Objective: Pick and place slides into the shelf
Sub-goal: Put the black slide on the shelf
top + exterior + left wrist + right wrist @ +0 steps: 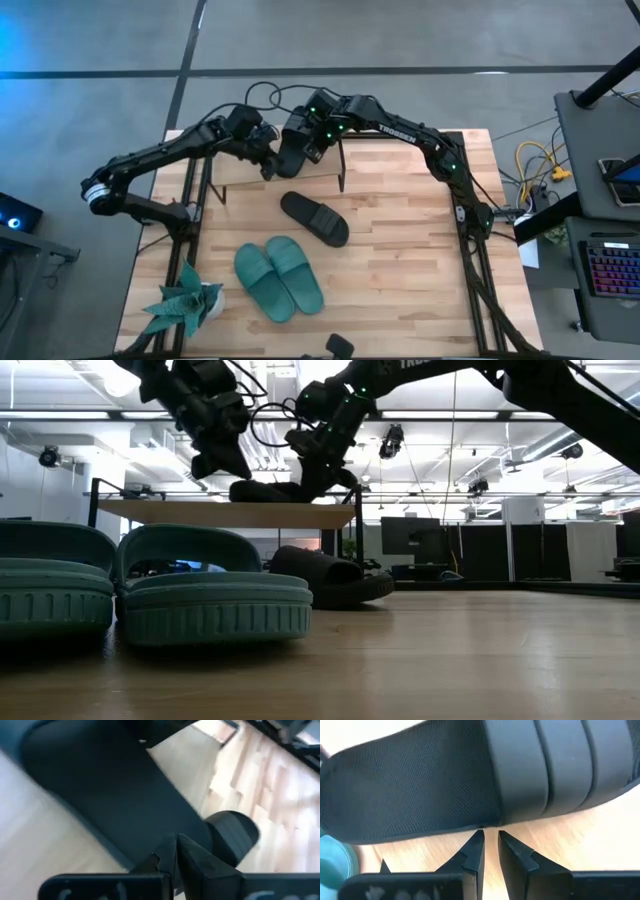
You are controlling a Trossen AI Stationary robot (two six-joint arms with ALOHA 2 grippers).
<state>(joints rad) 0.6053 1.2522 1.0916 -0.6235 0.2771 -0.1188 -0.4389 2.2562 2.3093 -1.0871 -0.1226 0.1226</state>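
One black slide [262, 490] lies on the shelf's [228, 513] top board at the far side of the surface [400, 250], directly under both end effectors. The right end effector [487, 836] hangs just beside the slide's edge with its fingers drawn narrow, nearly together, gripping nothing. The left end effector [176, 839] is above the same slide, its fingers close together, holding nothing visible. The second black slide [314, 218] lies on the surface just in front of the shelf, apart from both arms. The teal pair [278, 278] sits side by side nearer the front, with a green plant [185, 300] at the front left corner. White lettering on the right arm reads "TROSSEN".
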